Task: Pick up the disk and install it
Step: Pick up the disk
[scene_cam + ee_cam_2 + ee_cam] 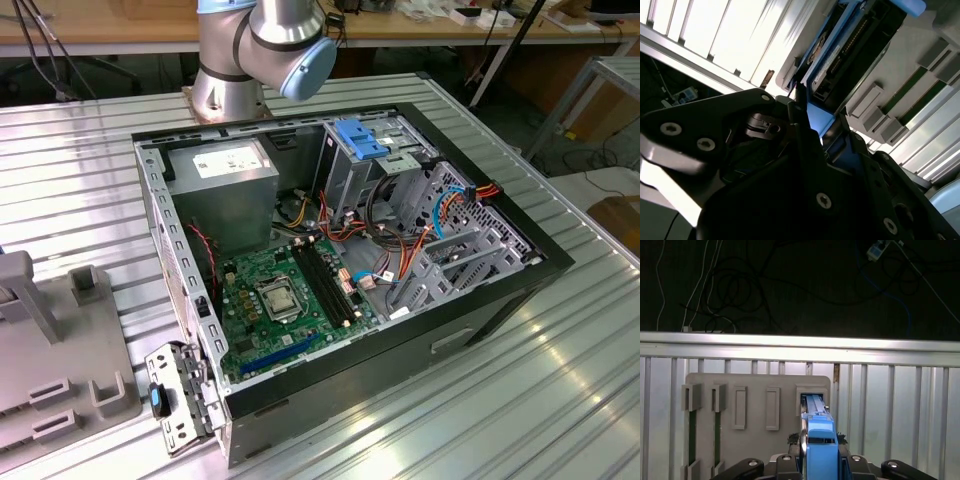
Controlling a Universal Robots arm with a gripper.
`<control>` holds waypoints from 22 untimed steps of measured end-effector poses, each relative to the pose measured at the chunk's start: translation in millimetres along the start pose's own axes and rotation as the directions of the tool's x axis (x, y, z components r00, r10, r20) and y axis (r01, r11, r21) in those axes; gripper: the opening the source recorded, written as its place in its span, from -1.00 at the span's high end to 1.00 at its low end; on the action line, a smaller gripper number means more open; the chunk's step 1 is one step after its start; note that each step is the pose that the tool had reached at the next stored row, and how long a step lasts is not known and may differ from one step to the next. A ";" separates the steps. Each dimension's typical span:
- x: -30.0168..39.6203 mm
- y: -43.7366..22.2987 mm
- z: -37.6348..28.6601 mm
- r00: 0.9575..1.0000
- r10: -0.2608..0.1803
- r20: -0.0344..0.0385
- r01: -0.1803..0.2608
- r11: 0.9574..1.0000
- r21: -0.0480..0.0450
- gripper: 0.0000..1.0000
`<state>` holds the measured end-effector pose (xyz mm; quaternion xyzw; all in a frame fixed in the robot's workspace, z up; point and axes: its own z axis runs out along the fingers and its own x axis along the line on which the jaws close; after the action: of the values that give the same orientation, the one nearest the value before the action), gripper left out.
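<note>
The disk (820,456), grey metal in a bright blue carrier, stands on edge in a slot of the grey holder block (755,390). My gripper (820,440) sits over its upper end, with one black finger (801,441) pressed against each flat side. In the second wrist view the disk (855,45) runs away from the gripper (821,117) into the holder (940,30), its connector edge showing. The open computer case (500,300) lies on the table in the exterior view, with a blue-topped drive cage (362,138) at its far side.
The arm's base (260,50) stands just behind the case. The grey holder (60,370) lies at the exterior view's left on the ribbed metal table (560,400). Cables hang in the dark space beyond the table edge (800,342).
</note>
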<state>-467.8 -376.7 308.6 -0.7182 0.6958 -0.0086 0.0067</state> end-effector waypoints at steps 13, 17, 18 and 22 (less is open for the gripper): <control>0.1 0.0 0.0 1.000 0.031 -0.001 -0.031 1.000 0.000 0.26; 0.0 0.0 0.1 1.000 0.031 -0.001 -0.031 1.000 0.000 0.26; 0.0 0.0 0.1 1.000 0.032 -0.001 -0.032 1.000 0.000 0.26; 0.0 0.0 0.1 0.999 0.032 -0.001 -0.032 0.999 0.000 0.26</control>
<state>-467.8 -376.8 308.5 -0.7069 0.7072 -0.0087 0.0066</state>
